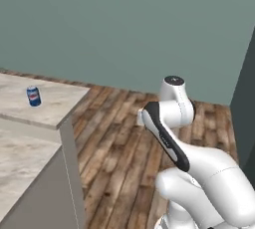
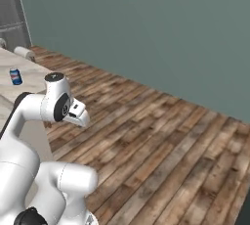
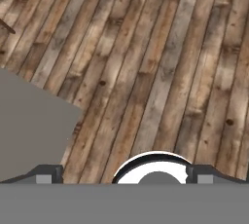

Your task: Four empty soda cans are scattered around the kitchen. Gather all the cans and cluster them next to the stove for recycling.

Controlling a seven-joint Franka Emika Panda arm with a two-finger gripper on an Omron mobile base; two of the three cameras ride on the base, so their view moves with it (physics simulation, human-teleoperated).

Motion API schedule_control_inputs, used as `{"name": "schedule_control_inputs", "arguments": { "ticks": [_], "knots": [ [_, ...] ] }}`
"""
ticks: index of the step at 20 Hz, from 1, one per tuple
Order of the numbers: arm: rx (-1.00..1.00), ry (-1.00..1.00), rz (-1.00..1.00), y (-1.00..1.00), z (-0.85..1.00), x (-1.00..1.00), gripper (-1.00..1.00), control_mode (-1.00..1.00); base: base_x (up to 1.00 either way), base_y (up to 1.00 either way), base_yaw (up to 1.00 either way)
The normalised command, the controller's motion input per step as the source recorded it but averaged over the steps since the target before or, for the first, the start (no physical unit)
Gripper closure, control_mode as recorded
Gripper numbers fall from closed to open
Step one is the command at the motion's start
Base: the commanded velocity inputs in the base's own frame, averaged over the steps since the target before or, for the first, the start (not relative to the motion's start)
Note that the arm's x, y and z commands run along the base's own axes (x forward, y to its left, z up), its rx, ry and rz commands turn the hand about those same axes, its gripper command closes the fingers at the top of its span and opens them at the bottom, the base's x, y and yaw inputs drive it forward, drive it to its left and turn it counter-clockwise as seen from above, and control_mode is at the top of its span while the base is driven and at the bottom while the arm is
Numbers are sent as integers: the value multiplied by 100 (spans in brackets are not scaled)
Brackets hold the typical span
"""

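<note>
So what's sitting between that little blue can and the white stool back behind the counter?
Nothing: in the right base view the pale counter lies bare between the blue can and the white stool back behind it.

Blue soda can (image 1: 33,96) upright on pale counter (image 1: 55,106)

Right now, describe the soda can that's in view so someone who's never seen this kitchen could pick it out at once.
Find the pale stone-look counter jutting over the wood floor, to the left of the white arm. The soda can stands upright on it, alone, back from the front edge. It is small and blue with a white band and silvery top, unlike the pale stool backs standing behind the counter.
</note>
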Motion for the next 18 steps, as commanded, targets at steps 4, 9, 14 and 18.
{"name": "schedule_control_inputs", "arguments": {
  "ticks": [4, 9, 14, 18],
  "knots": [
    [0, 0, 0, 0, 0, 0, -100, 100, 55, -17, 40],
    [0, 0, 0, 0, 0, 0, -100, 100, 53, -18, 38],
    [0, 0, 0, 0, 0, 0, -100, 100, 54, -18, 39],
    [0, 0, 0, 0, 0, 0, -100, 100, 56, -17, 35]
  ]
}}
